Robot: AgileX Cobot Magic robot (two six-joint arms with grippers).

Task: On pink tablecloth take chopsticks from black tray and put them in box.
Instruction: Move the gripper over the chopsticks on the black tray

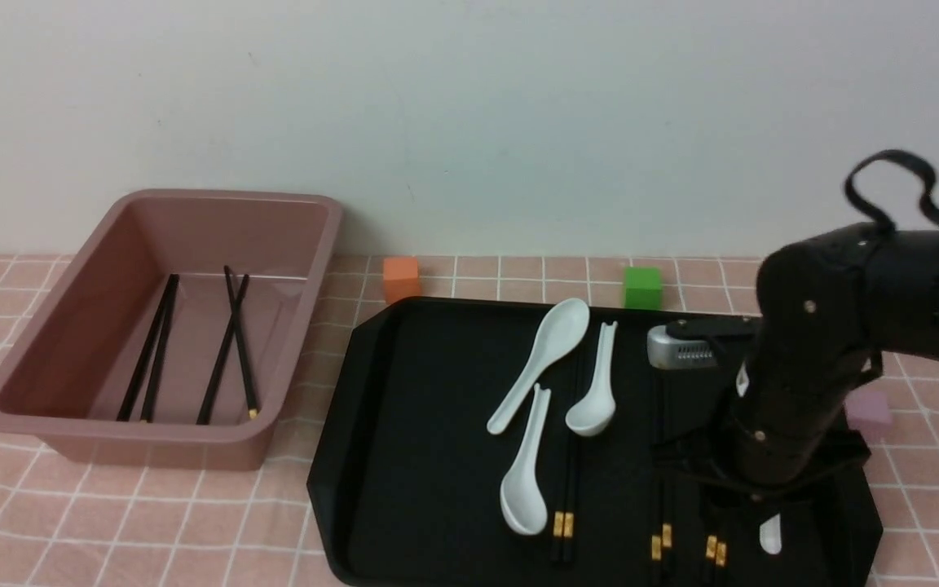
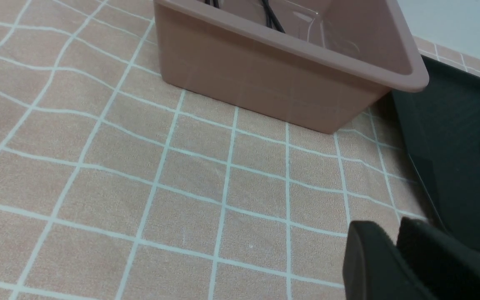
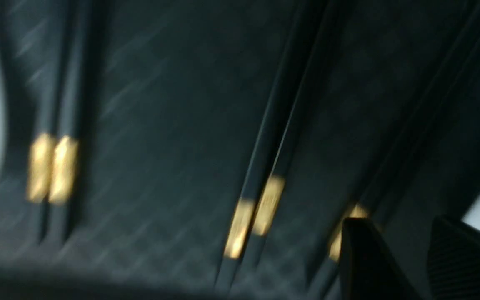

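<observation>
Pale wall stands behind the pink tablecloth, which has white grid lines. On it, at the left, I see the box, and beside it the black tray. Six chopsticks lie in the tray as three pairs, each pair side by side. Their long axes run away from me, and their gold bands are at the ends nearest to me. Four other chopsticks are inside the box: two nearly parallel, leaning to the right at the far end, and two crossing near their far ends. I count three white spoons plainly in the tray; more white pieces show partly behind my right arm. Three cubes are around the tray: one orange, one green, one pink. My right tool is low over the tray, its fingers apart, next to the rightmost pair. My left tool is slightly open, gripping nothing, above the cloth.
</observation>
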